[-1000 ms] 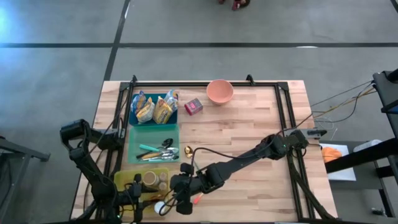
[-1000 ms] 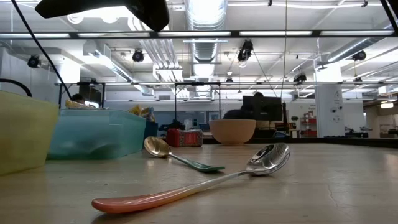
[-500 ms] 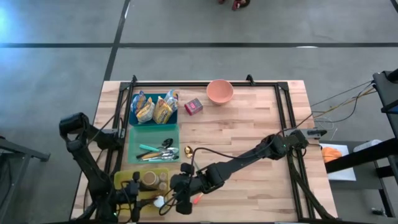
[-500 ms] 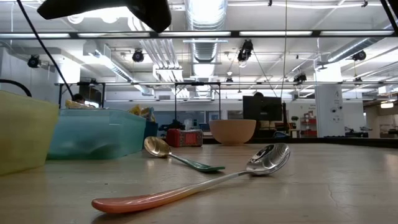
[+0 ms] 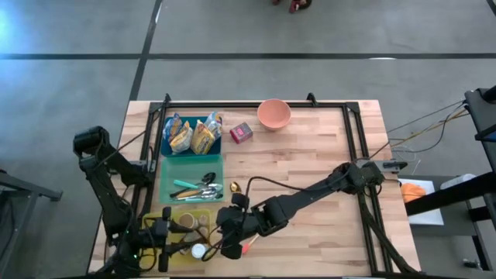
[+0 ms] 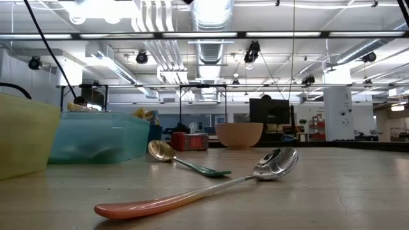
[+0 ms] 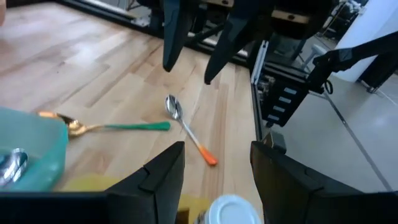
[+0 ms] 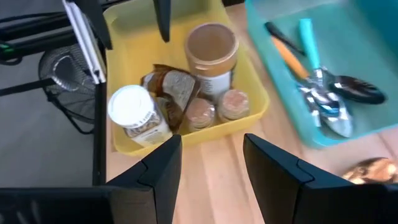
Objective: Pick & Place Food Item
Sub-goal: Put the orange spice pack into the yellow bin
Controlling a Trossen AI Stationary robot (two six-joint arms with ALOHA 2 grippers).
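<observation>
Both claws hang over the near left corner of the desk (image 5: 310, 155). The left claw (image 7: 214, 165) stands with its fingers spread and nothing between them, and the right claw (image 8: 208, 158) likewise stands parted and empty.

Only the right wrist view looks straight down into the shallow yellow plastic tray (image 8: 245, 121). It shows the food items: a white-capped jar (image 8: 132, 112) standing at one end, a round tan-lidded tub (image 8: 212, 50), a brown crinkled packet (image 8: 173, 90) and two small brown round pieces (image 8: 217, 107) against the tray wall. The high view shows these only as small shapes under the arms. The left wrist view shows the spoon with the orange handle (image 7: 186, 130) and the gold spoon with the green handle (image 7: 99, 126) lying flat on bare wood. The low view shows the same two from desk height.

Towards the far edge, past the yellow tray, comes the teal plastic tray of cutlery (image 5: 167, 190), then the blue bin of snack bags (image 5: 167, 147). A small red box (image 5: 242, 133) and a terracotta bowl (image 5: 273, 114) sit near the far edge. The whole right half of the desk is open wood, bounded by a black frame rail (image 5: 353, 139).
</observation>
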